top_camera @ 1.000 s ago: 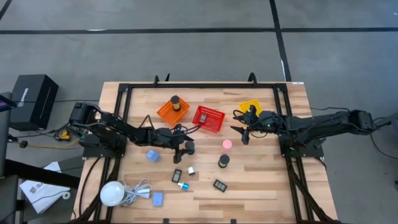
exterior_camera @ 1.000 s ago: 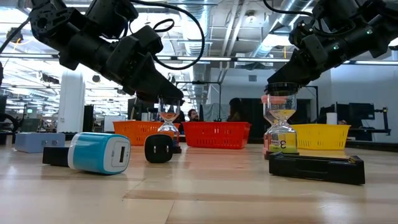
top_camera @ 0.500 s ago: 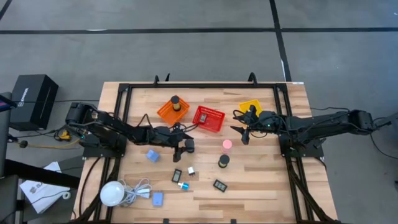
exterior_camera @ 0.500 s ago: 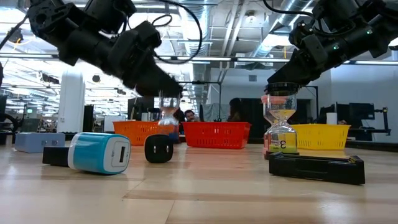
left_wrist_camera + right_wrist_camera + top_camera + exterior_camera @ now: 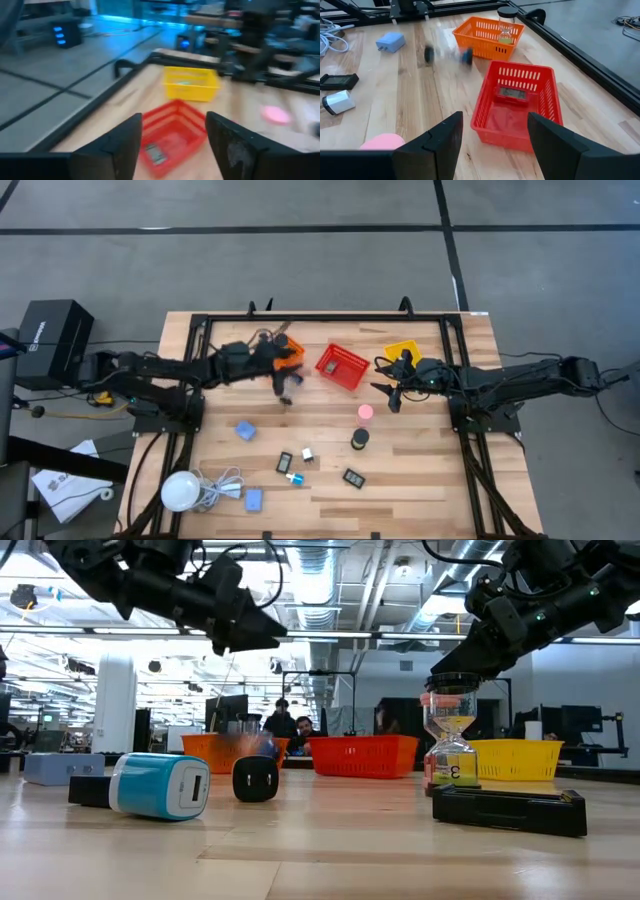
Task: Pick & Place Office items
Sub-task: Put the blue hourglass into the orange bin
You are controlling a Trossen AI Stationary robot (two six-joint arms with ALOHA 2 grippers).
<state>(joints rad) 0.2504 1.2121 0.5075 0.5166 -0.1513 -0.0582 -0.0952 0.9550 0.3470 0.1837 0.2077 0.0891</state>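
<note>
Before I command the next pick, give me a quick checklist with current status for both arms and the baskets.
1. Left gripper empty: ok. It is open with nothing between the fingers, looking down at the red basket.
2. Right gripper ready: ok. It is open and empty, near the pink cylinder.
3. Black-ended item in a basket: not ok. It is on the table beside the orange basket.
4. That item at rest: not ok.
5. Flat black rectangle inside the red basket: ok.
6. Pink cylinder free to grasp: ok. It stands apart from its neighbours.
</note>
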